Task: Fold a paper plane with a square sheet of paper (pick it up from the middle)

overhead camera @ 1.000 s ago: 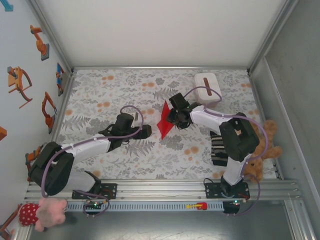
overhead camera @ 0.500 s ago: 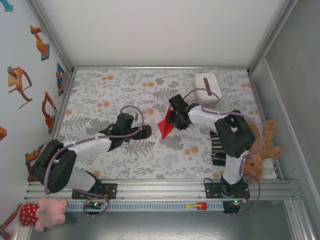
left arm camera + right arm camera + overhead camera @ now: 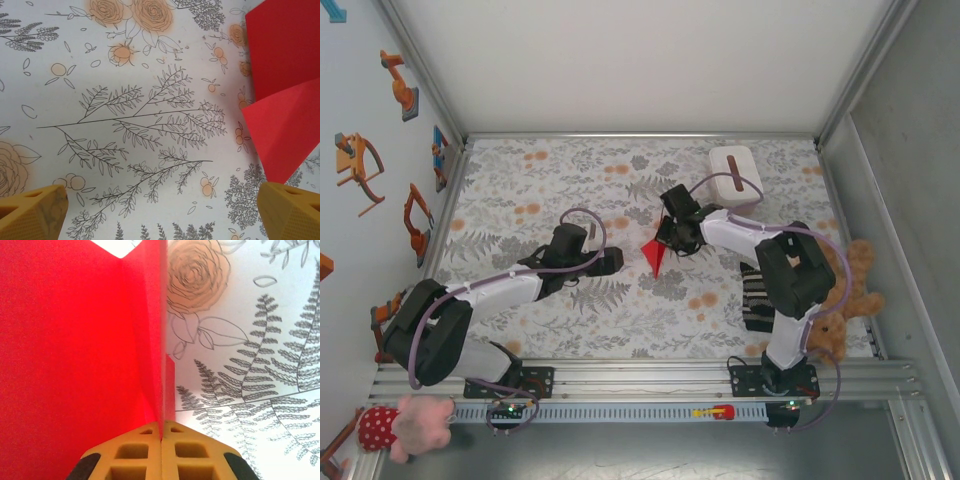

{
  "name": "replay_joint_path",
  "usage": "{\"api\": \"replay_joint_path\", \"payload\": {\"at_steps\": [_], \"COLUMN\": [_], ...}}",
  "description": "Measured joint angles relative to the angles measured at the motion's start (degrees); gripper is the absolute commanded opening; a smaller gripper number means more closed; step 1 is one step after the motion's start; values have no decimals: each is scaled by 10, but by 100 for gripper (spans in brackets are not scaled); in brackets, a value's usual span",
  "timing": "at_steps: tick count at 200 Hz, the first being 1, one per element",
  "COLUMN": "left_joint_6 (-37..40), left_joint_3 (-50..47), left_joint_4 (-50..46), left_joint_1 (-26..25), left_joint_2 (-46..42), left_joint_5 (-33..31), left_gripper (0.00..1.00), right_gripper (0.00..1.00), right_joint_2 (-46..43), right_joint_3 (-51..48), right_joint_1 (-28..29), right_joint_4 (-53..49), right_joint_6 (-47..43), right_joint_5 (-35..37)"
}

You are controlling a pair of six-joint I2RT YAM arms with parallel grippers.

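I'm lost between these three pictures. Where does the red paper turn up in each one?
Top external: the red paper sits near the table's middle, between the two arms.
Left wrist: it runs along the right edge, creased.
Right wrist: it covers the left half, pinched between the yellow fingers.
Shared landmark: the flower-and-fern table cover lies under it in every picture.

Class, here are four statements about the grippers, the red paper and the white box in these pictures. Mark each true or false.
1. The right gripper is shut on the red paper. True.
2. The left gripper grips the paper too. False: it is open and holds nothing.
3. The white box stands on the table beyond the right gripper. True.
4. The paper lies flat and unfolded. False: it is creased and pinched at a fold.
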Motion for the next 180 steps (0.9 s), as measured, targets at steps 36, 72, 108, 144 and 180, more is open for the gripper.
{"api": "replay_joint_path", "payload": {"at_steps": [36, 72, 108, 144, 180], "left_joint_6": [0, -4, -32, -72, -117], "left_joint_3": [1, 1, 1, 1, 1], "left_joint_4": [3, 15, 37, 90, 157], "left_joint_1": [0, 0, 0, 0, -4], "left_joint_2": [0, 0, 0, 25, 78], "left_joint_5": [15, 29, 39, 67, 105], "left_gripper": [97, 91, 73, 47, 34], "right_gripper": [4, 3, 4, 4, 4], "right_joint_2": [-37, -43, -16, 23, 35], "right_joint_3": [-37, -72, -115, -139, -163], "right_joint_1": [-7, -17, -23, -31, -38], "right_joint_4": [68, 179, 296, 358, 389], "right_joint_6": [0, -2, 0, 4, 7], "right_joint_5": [-43, -131, -213, -262, -280]}}
